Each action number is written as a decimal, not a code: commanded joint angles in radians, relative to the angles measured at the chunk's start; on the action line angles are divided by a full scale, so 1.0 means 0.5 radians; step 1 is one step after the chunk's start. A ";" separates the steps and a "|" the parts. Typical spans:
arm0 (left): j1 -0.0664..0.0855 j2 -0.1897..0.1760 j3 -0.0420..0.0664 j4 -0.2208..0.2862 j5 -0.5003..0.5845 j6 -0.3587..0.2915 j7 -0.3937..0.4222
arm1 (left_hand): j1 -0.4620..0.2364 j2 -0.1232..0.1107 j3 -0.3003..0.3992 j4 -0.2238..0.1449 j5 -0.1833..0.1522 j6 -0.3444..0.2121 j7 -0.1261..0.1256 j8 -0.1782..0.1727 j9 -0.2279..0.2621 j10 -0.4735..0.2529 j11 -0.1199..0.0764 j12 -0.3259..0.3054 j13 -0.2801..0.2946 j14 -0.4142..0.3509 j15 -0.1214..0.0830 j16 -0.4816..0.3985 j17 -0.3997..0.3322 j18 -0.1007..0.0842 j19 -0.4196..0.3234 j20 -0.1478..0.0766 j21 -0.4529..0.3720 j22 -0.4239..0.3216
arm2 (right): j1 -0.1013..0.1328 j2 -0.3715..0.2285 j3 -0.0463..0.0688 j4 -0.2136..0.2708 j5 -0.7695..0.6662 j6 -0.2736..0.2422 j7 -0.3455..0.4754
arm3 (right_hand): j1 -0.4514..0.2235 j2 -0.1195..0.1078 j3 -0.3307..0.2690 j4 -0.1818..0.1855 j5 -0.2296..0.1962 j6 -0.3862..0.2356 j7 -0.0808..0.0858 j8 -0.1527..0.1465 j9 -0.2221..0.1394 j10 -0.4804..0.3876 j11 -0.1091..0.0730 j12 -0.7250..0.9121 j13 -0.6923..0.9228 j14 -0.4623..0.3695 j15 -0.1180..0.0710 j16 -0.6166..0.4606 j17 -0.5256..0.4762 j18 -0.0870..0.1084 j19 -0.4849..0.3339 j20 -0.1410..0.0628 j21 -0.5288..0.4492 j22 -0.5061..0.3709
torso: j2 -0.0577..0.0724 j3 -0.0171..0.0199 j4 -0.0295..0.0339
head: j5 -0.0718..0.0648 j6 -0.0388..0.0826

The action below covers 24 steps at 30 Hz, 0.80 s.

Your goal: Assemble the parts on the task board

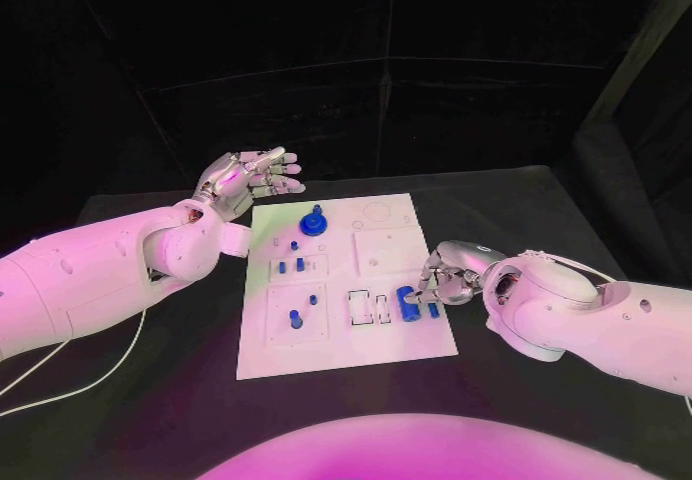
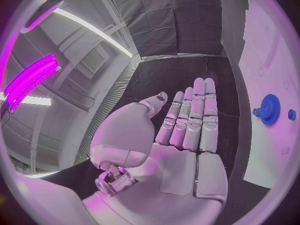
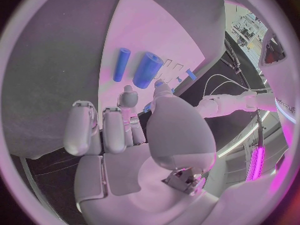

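Black table [image 1: 173, 400] and dark curtained walls are noted around the work area; a white cable [image 1: 87, 375] is seen trailing over the table under the left arm. White task board [image 1: 343, 345] is laid flat between the two arms, its near right part just under the right hand.

Left hand [image 1: 248, 177] is held raised beyond the board's far left corner, released, fingers [image 2: 197, 115] straight and together, nothing grasped. A blue gear [image 2: 269, 108] is seated on the board just beside that hand, toward the board's middle.

Right hand [image 1: 444, 279] is lowered at the board's right edge, fingers curled downward over two blue cylinders; whether anything is pinched cannot be told. The thicker cylinder [image 3: 147, 69] and the thinner cylinder [image 3: 121, 64] are seen lying side by side just ahead of its fingertips [image 3: 127, 96], seemingly untouched.

Smaller blue pegs [image 1: 297, 266] are seen standing in recesses well to the left of the right hand.

Step judged in hand: picking a cylinder. It is best taken across its width, lifted clear of its neighbour, and kept level before being carried to a socket.
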 commanded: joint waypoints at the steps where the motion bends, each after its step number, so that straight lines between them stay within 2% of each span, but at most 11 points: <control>1: 0.002 -0.002 0.002 0.004 -0.002 0.040 0.034 | -0.017 -0.009 -0.004 0.014 0.006 -0.009 0.005 0.012 0.000 -0.015 -0.006 0.012 0.003 -0.005 0.013 -0.007 -0.003 0.009 0.002 0.013 -0.007 -0.005 | -0.009 0.015 0.001 0.000 -0.056 0.015 -0.009 | -0.022 -0.002 -0.016 -0.001 -0.030 -0.012 -0.002 0.016 0.009 0.028 -0.003 0.054 0.055 0.096 -0.007 0.014 0.015 -0.018 0.009 -0.009 0.005 0.003 | 0.000 -0.0008 -0.002 | -0.007 -0.002; 6: 0.002 -0.002 0.002 0.003 -0.002 0.045 0.035 | -0.027 -0.048 -0.019 0.009 0.005 -0.011 0.006 0.019 0.002 -0.022 -0.005 0.025 0.004 -0.006 0.014 -0.006 -0.003 0.009 0.006 0.014 -0.010 -0.016 | -0.025 0.042 0.001 -0.005 -0.080 0.016 -0.006 | -0.024 -0.003 -0.022 -0.001 -0.039 -0.014 -0.003 0.025 0.016 0.050 -0.005 0.119 0.117 0.099 -0.008 0.025 0.035 -0.018 0.009 -0.010 0.005 0.003 | 0.000 -0.0002 -0.003 | -0.005 -0.006; 20: 0.002 -0.003 0.002 0.004 -0.002 0.052 0.034 | -0.028 -0.062 -0.026 0.006 0.005 -0.012 0.006 0.023 0.002 -0.025 -0.005 0.031 0.004 -0.006 0.014 -0.005 -0.003 0.009 0.008 0.015 -0.012 -0.022 | -0.060 0.112 0.001 -0.069 -0.150 0.153 -0.076 | -0.020 -0.003 -0.026 -0.001 -0.045 -0.018 -0.004 0.035 0.025 0.064 -0.006 0.166 0.164 0.104 -0.009 0.040 0.063 -0.020 0.011 -0.010 0.009 0.010 | 0.002 0.0003 -0.001 | -0.004 -0.014; 24: 0.002 -0.003 0.002 0.004 -0.002 0.056 0.034 | -0.027 -0.066 -0.027 0.004 0.005 -0.013 0.006 0.024 0.002 -0.026 -0.005 0.033 0.005 -0.006 0.014 -0.004 -0.003 0.010 0.008 0.015 -0.013 -0.023 | -0.073 0.136 0.001 -0.086 -0.161 0.189 -0.085 | 0.005 0.030 -0.017 -0.005 -0.006 -0.027 -0.005 0.046 0.038 0.059 -0.006 0.179 0.187 0.103 -0.009 0.043 0.067 -0.020 0.012 -0.011 0.011 0.015 | 0.000 -0.0005 -0.002 | -0.007 -0.018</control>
